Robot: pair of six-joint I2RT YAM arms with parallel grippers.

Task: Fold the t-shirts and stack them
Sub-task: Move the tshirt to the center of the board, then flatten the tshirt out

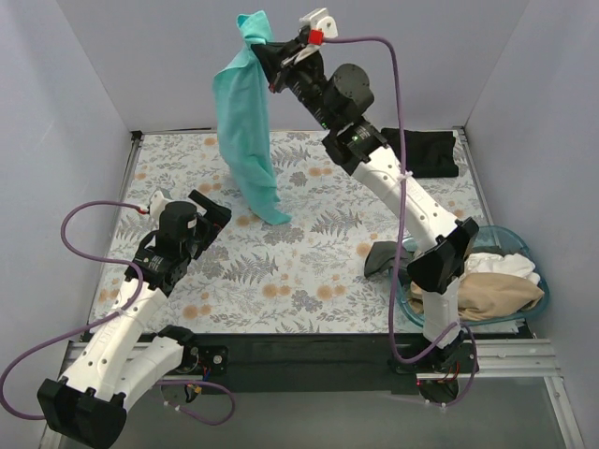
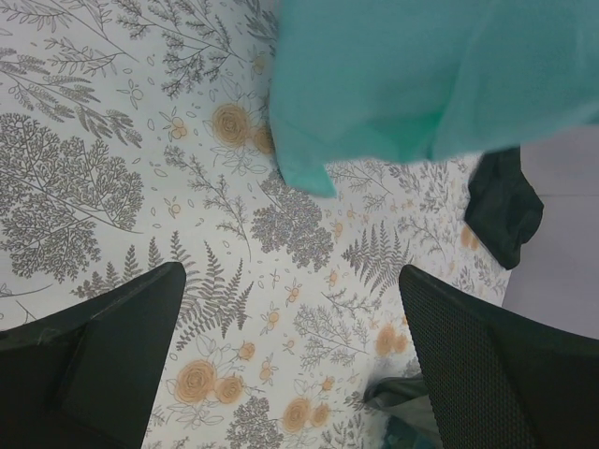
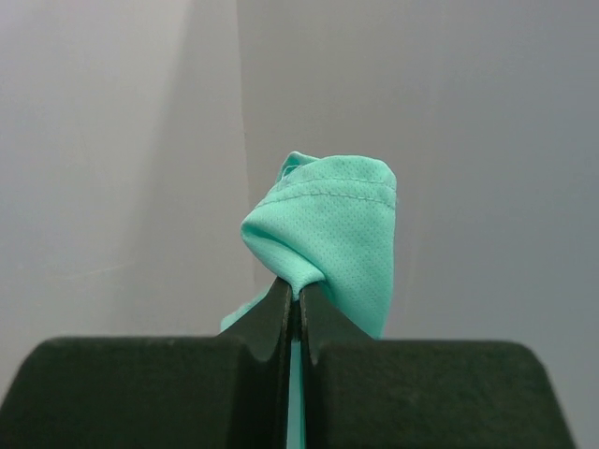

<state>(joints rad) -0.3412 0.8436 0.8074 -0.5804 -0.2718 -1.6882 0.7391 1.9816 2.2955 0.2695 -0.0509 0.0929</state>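
A: Right gripper [image 1: 270,51]?
B: Pinched tight on hem of bright teal mesh t-shirt [image 1: 245,131], held high; hangs down to floral-patterned tablecloth [image 1: 309,271], contact unclear
A: Left gripper [image 1: 213,213]?
B: Spread wide, empty, low over tablecloth near hanging corner

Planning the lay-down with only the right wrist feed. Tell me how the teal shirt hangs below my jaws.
Observer: The teal shirt hangs long from the right gripper, lowest corner near the tablecloth; contact unclear.
Operator: Report the left arm.
Observer: The left gripper is open and empty, low over the tablecloth, left of that corner.
Operator: Name anything in the far right corner.
Observer: A black shirt lies there on the tablecloth.
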